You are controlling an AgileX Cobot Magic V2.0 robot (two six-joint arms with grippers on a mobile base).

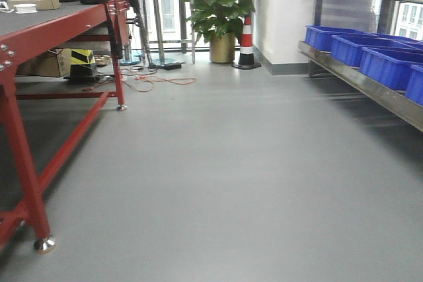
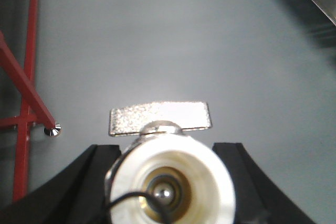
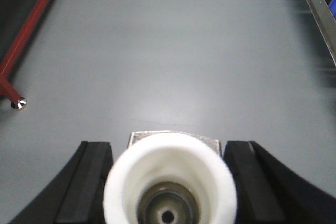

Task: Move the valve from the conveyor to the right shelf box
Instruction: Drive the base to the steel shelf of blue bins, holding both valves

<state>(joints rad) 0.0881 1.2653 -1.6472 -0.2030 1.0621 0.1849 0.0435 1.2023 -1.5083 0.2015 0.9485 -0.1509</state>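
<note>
Between the black fingers (image 2: 97, 174) of my left gripper (image 2: 167, 156) sits a metal valve (image 2: 170, 182), held end-on, its white-rimmed mouth toward the camera and its flat silver handle (image 2: 160, 118) above. My right gripper (image 3: 168, 153) is shut on a second valve (image 3: 168, 182) of the same kind, also end-on. Both hang over bare grey floor. The conveyor (image 1: 33, 18), a dark belt on a red frame (image 1: 59, 34), stands at the left. The right shelf (image 1: 357, 80) carries blue boxes (image 1: 390, 64).
Cardboard boxes (image 1: 39, 3) and a white roll (image 1: 25, 8) lie on the belt's far end. A potted plant (image 1: 221, 4) and a traffic cone (image 1: 246, 44) stand at the back wall, with cables (image 1: 158, 80) on the floor. The red frame's legs (image 2: 26, 93) are close on the left.
</note>
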